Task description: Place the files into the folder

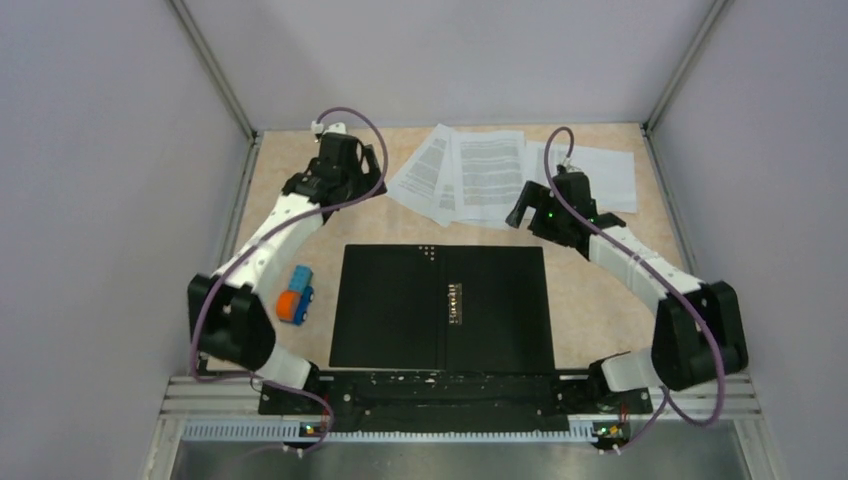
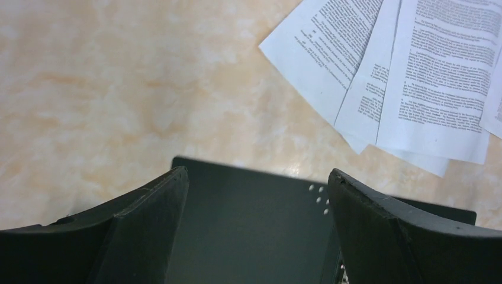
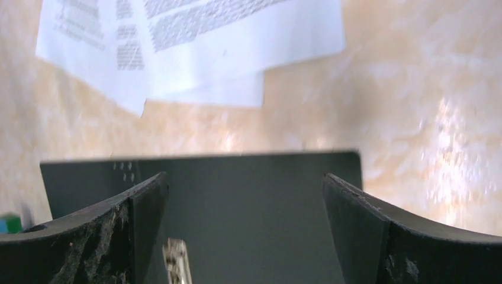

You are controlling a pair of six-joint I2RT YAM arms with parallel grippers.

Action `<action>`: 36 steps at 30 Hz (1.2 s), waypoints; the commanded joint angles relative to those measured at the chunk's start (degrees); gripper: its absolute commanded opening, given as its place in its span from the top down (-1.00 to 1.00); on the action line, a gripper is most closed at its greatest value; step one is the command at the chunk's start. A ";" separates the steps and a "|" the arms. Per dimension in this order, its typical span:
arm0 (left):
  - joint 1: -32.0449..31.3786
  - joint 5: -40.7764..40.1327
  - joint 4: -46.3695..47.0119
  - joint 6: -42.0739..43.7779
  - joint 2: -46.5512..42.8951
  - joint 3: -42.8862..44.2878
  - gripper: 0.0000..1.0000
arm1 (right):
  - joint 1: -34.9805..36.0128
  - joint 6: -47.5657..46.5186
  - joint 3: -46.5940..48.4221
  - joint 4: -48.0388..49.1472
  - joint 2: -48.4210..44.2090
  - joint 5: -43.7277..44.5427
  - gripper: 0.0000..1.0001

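Note:
The folder (image 1: 400, 300) lies open and flat in the middle of the table, black inside up, with its metal spine clip (image 1: 457, 300) near the centre. The files (image 1: 480, 175), several white printed sheets, lie fanned out behind it. My left gripper (image 1: 318, 185) is open and empty above the bare table, beyond the folder's far left corner. My right gripper (image 1: 524, 212) is open and empty between the files and the folder's far right edge. The left wrist view shows the folder (image 2: 248, 225) and files (image 2: 414, 71) past its gripper (image 2: 257, 174). The right wrist view shows the folder (image 3: 248, 207), files (image 3: 177, 47) and its gripper (image 3: 244, 176).
A small blue-and-orange block (image 1: 295, 295) lies just left of the folder, beside the left arm. One more white sheet (image 1: 605, 175) lies at the back right. Grey walls close in the table on three sides.

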 commanded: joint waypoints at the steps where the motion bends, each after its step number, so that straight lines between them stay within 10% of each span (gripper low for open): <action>1: 4.57 11.57 9.49 3.60 12.81 8.96 -0.85 | -7.02 0.94 5.21 13.84 10.44 -9.23 -0.97; 16: 9.05 21.57 6.38 7.44 52.94 50.74 -0.88 | -9.03 -5.32 29.78 7.75 37.22 -1.07 -0.97; 36: 4.63 31.00 13.02 -3.73 57.13 40.48 -0.80 | -5.60 -5.21 30.52 5.00 42.38 -4.20 -0.97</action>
